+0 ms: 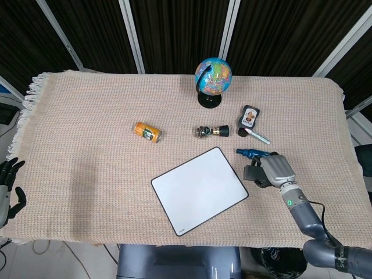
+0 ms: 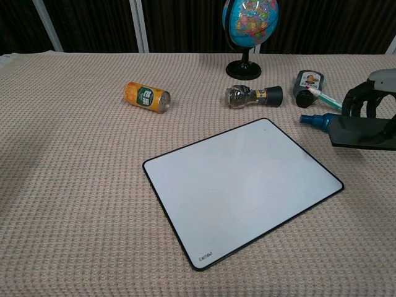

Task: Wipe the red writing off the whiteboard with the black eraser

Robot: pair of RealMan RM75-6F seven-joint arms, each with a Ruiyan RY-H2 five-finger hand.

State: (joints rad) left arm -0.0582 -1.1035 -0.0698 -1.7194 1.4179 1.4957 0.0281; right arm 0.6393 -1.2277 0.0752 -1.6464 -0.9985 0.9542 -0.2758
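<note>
The whiteboard (image 1: pixel 197 189) (image 2: pixel 241 185) lies on the cloth near the front edge, its white face showing no red writing. My right hand (image 1: pixel 275 169) (image 2: pixel 371 99) grips the black eraser (image 1: pixel 253 174) (image 2: pixel 359 133) and holds it to the right of the board, off its surface, just in front of the blue bottle (image 1: pixel 251 153) (image 2: pixel 312 120). My left hand (image 1: pixel 8 186) hangs off the table's left front corner with its fingers spread and nothing in it; the chest view does not show it.
A globe (image 1: pixel 213 80) (image 2: pixel 249 25) stands at the back. An orange can (image 1: pixel 147 132) (image 2: pixel 146 97), a small dark-capped jar (image 1: pixel 210 131) (image 2: pixel 253 96), a black flat bottle (image 1: pixel 249 120) (image 2: pixel 307 86) and a marker (image 1: pixel 257 136) (image 2: pixel 327 100) lie behind the board.
</note>
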